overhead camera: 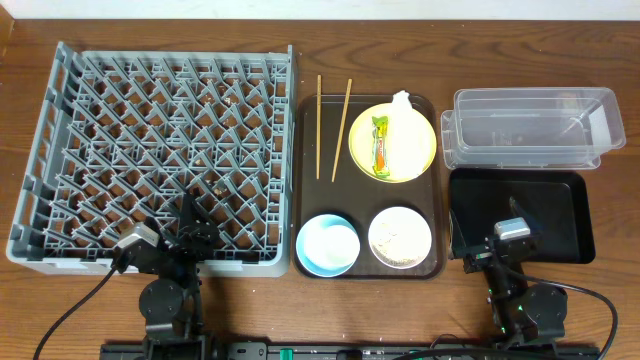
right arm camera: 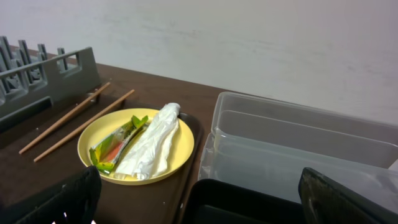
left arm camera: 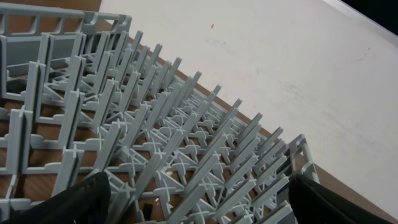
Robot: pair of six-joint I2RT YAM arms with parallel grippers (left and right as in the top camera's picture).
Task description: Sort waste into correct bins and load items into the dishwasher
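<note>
Both tools gape wide and empty, the left tool [left arm camera: 205, 202] over the dish rack [overhead camera: 150, 120], the right tool [right arm camera: 199, 190] over the black tray [overhead camera: 560, 200]. The snack wrapper [overhead camera: 381, 144] lies on the yellow plate [overhead camera: 416, 150], far-left of the right tool, lengthwise near-to-far; the right arm is nearer.

Brown wooden table [overhead camera: 400, 310]; plain white wall [right arm camera: 249, 37] behind.

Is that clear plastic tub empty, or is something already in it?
Empty: both views into the clear tub show only bare see-through plastic.
</note>
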